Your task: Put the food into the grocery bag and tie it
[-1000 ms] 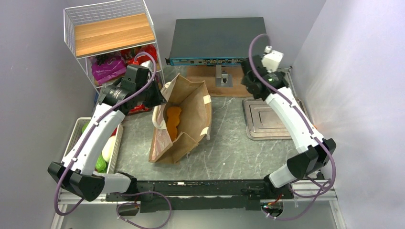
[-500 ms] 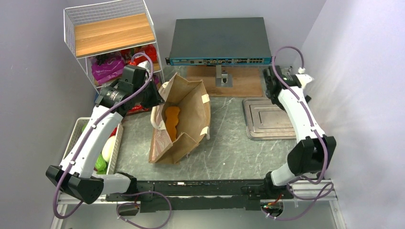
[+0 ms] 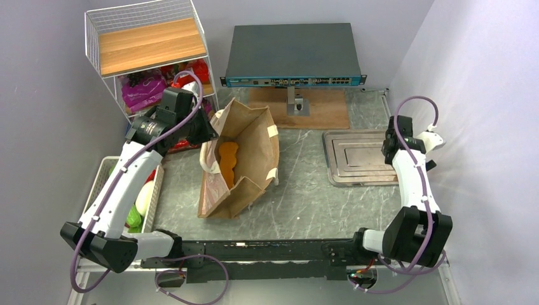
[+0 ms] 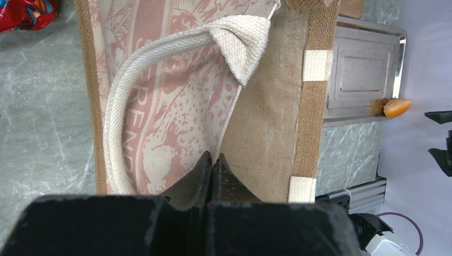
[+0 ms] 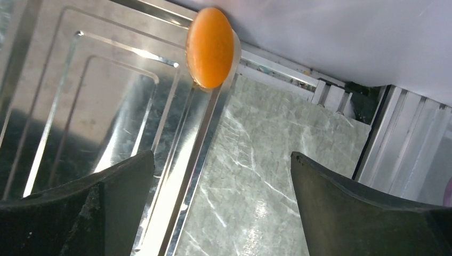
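Your left gripper (image 4: 213, 161) is pinched shut on the rim of the grocery bag (image 3: 257, 152), holding it open. One orange food piece (image 3: 227, 159) lies inside. Your right gripper (image 5: 221, 160) gapes empty above a rounded orange piece (image 5: 209, 47) at the edge of the metal tray (image 5: 80, 106). More loading, then tying, is left.

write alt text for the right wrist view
The right claw hangs open and empty above the edge of a metal tray. An orange oval piece sits at the tray's rim ahead of it, with grey marbled tabletop alongside.
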`<action>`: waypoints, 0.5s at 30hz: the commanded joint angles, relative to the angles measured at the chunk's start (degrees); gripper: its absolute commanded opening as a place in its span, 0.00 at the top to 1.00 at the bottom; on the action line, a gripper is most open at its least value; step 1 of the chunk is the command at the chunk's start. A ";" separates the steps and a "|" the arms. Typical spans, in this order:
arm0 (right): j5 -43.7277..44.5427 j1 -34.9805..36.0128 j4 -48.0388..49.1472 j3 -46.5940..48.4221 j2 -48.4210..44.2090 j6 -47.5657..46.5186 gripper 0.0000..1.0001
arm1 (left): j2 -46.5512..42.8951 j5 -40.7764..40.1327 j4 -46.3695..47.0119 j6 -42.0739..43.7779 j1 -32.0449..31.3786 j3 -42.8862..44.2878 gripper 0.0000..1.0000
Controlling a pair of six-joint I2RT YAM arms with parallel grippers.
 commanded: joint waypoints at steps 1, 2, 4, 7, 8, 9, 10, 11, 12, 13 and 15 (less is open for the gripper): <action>0.59 -0.88 8.04 -4.29 0.19 -1.04 0.01 | -1.06 2.13 3.27 0.50 0.20 1.38 1.00; 1.27 -1.12 8.84 -5.11 0.43 -0.63 0.01 | -1.04 2.16 3.45 0.72 0.20 1.53 1.00; 2.54 -1.41 10.07 -6.49 0.76 0.86 0.01 | -1.20 2.36 3.92 1.10 0.20 1.56 1.00; 2.29 -1.73 16.65 -10.02 0.12 0.40 0.01 | -1.72 2.39 4.45 1.86 0.27 1.36 1.00; 2.82 -1.71 18.77 -11.59 -0.17 0.91 0.01 | -1.88 2.24 4.55 2.08 0.29 1.24 1.00; 3.55 -1.87 20.42 -12.78 -0.43 1.47 0.01 | -2.17 2.18 4.62 2.28 0.29 1.03 1.00; 4.55 -2.16 21.61 -13.82 -0.42 2.45 0.01 | -2.32 2.15 4.75 2.50 0.29 0.89 1.00; 5.59 -2.48 22.73 -14.61 -0.18 3.06 0.01 | -2.54 2.06 4.75 2.61 0.36 0.74 1.00; 6.31 -2.76 23.87 -15.27 0.34 3.41 0.01 | -2.75 2.05 4.87 2.71 0.42 0.58 1.00; 6.83 -3.24 24.43 -15.62 1.42 4.08 0.01 | -2.99 2.11 5.08 2.71 0.53 0.37 1.00; 6.47 -4.30 26.19 -16.14 3.07 4.01 0.01 | -3.34 2.18 5.26 2.72 0.70 0.17 1.00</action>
